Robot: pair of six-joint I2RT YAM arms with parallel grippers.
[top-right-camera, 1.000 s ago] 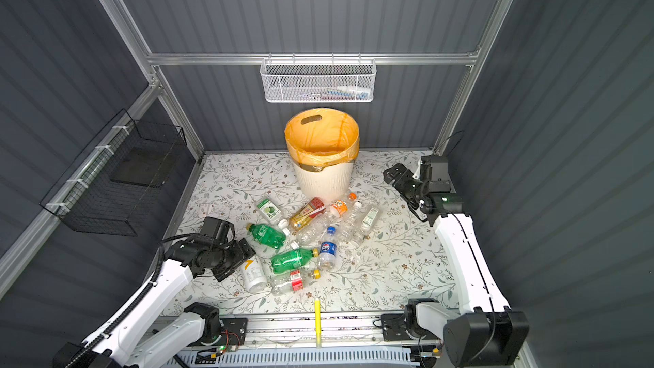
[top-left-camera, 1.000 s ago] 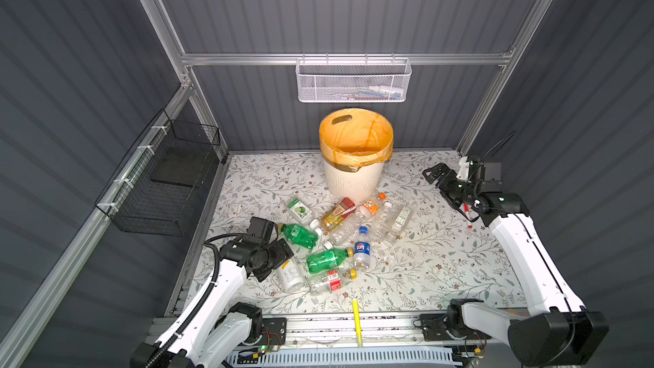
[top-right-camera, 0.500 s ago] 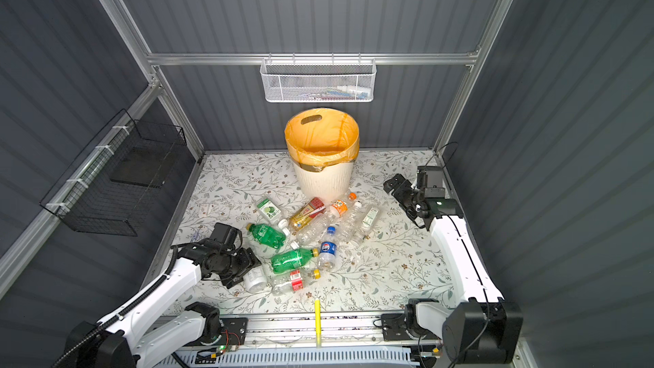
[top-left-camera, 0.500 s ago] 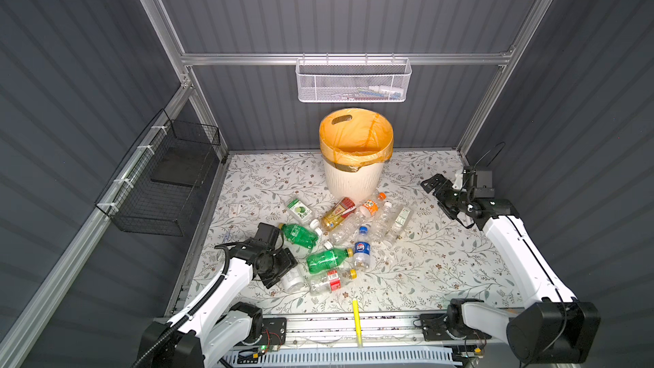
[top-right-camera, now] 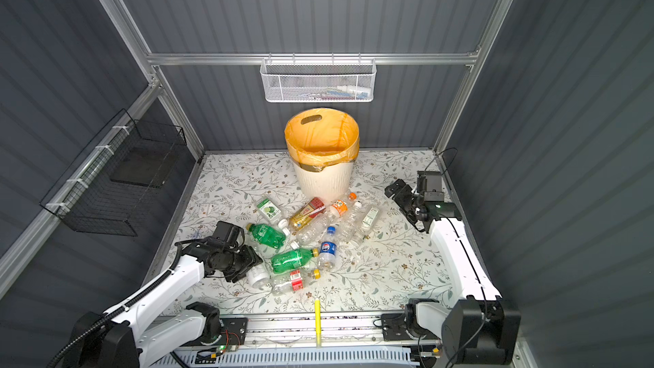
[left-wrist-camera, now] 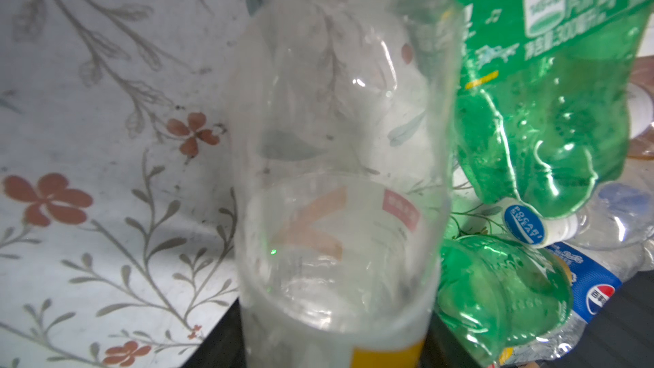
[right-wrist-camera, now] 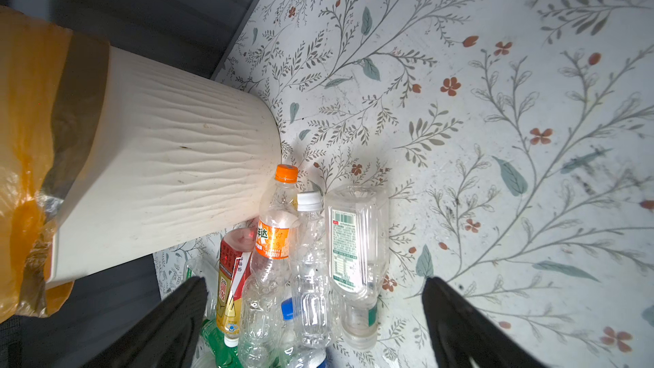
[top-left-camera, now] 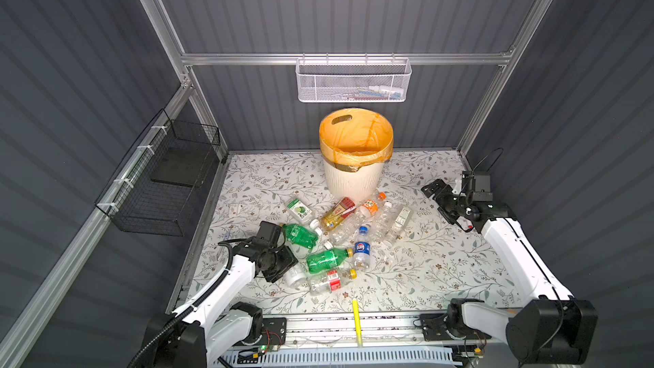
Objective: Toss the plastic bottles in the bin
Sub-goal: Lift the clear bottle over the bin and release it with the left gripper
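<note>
Several plastic bottles lie in a heap on the flowered table in front of the bin (top-left-camera: 354,178) (top-right-camera: 323,182), a cream ribbed bucket with an orange liner. In the heap are two green bottles (top-left-camera: 300,236) (top-left-camera: 325,260), a blue-labelled one (top-left-camera: 361,251), an amber one (top-left-camera: 338,212) and a red-labelled clear one (top-left-camera: 327,281). My left gripper (top-left-camera: 283,267) (top-right-camera: 244,267) is low at the heap's left edge. It is shut on a clear bottle (left-wrist-camera: 336,171) (top-left-camera: 295,276). My right gripper (top-left-camera: 437,197) (right-wrist-camera: 315,316) hangs open to the right of the heap, holding nothing.
A yellow marker pen (top-left-camera: 355,316) lies at the front edge. A white mesh basket (top-left-camera: 354,83) hangs on the back wall, and a black wire basket (top-left-camera: 159,185) on the left wall. Grey walls close in on three sides. The bin wall (right-wrist-camera: 159,157) is close beside the far bottles.
My left gripper has dropped onto the clear bottle at the heap's left edge and shut on it. The right arm has sunk lower, still open.
</note>
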